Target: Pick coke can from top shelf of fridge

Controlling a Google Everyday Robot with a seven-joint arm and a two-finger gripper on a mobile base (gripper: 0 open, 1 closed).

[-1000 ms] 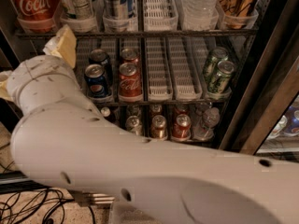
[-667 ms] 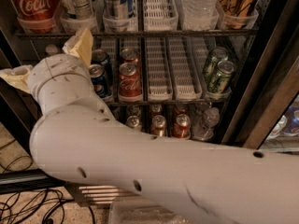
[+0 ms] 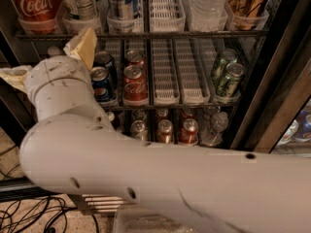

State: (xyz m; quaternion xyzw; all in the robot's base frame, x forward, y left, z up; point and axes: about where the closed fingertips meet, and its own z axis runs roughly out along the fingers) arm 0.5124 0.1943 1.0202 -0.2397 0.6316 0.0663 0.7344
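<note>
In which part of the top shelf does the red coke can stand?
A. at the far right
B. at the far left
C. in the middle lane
B: the coke can stands at the left end of the top shelf, and the gripper hangs open just below it, not touching it.

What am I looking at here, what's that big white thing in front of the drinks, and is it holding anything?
The white thing is a robot's arm. The single camera looks past it into a drinks fridge. At the arm's end, on the left, is the gripper: two cream fingers, spread apart and holding nothing, just below the top shelf. The red coke can stands on that shelf at the far left, above the gripper. The rack below holds blue Pepsi cans and green cans.
</note>
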